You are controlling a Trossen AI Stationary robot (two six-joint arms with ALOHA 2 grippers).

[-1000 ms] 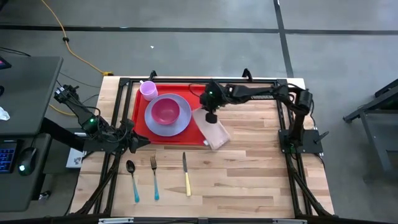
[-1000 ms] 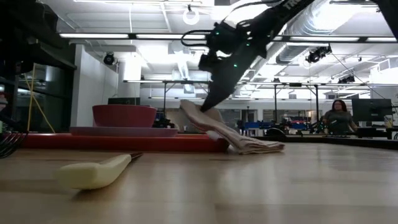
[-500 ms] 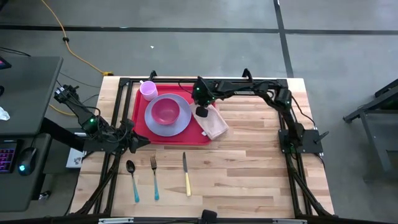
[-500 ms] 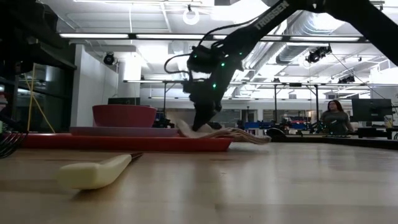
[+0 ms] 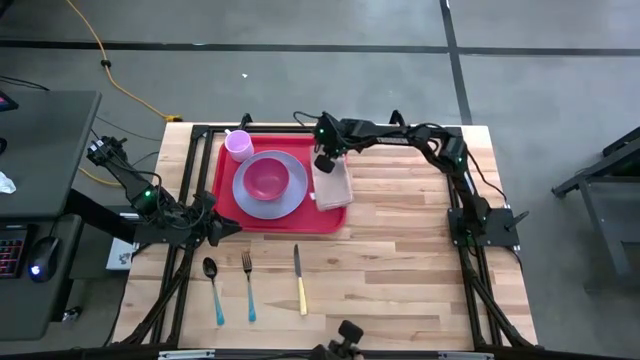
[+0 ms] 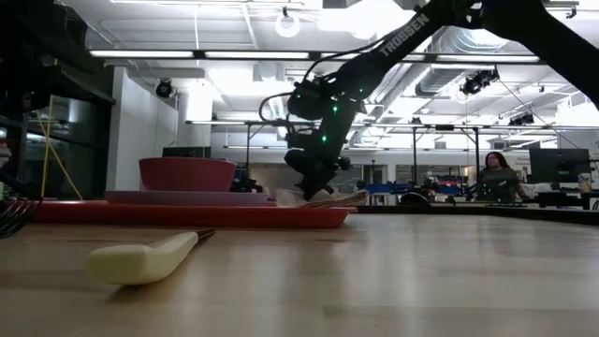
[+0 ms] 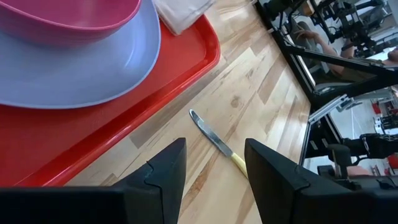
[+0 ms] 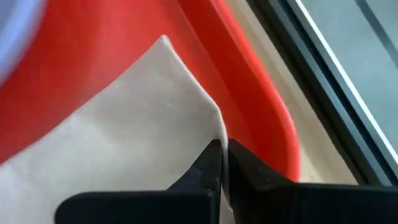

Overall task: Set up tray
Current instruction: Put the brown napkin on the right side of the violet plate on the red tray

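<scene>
Where the right arm [image 6: 412, 23] crosses overhead, "TROSSEN" reads.

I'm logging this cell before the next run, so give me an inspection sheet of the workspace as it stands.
Surface: wooden table, bare on its right side.
Job's things: red tray holds lavender plate with pink bowl, pink cup, beige napkin along its right edge.
Clutter: spoon, fork, knife on the table in front of the tray.
Grippers: right gripper shut on the napkin's corner over the tray; left gripper open, at the tray's near left corner.
Cables: yellow cable on the floor.
Surroundings: person behind, desk with mouse at left.
</scene>
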